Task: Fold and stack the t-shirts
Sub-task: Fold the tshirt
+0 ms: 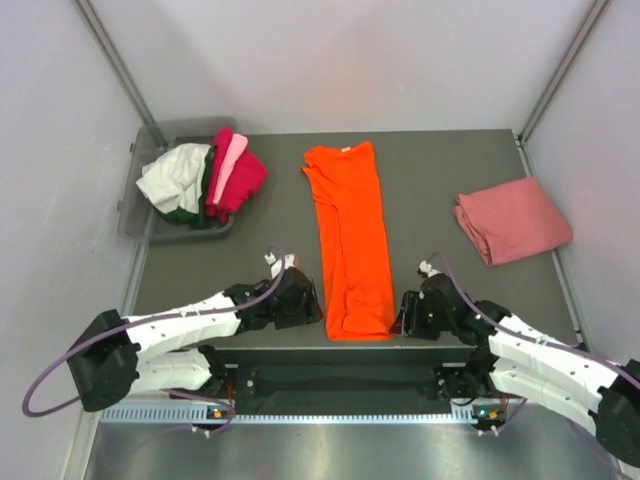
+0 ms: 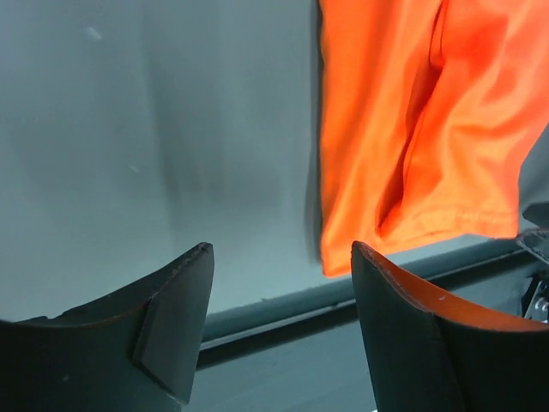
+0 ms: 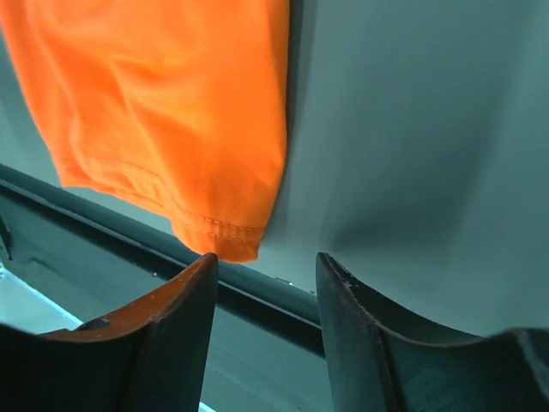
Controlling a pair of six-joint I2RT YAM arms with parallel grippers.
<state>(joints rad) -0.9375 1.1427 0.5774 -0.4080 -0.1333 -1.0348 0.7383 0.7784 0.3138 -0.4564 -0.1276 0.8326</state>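
Note:
The bright orange t-shirt lies folded lengthwise into a long strip down the middle of the table, hem at the near edge. My left gripper sits open just left of its near left corner. My right gripper sits open just right of its near right corner. Neither holds cloth. A folded salmon-pink t-shirt lies at the right. Magenta, light pink, white and dark green shirts are heaped in the bin.
The grey plastic bin stands at the far left corner. The table's near edge runs just below both grippers. White walls close in left, right and behind.

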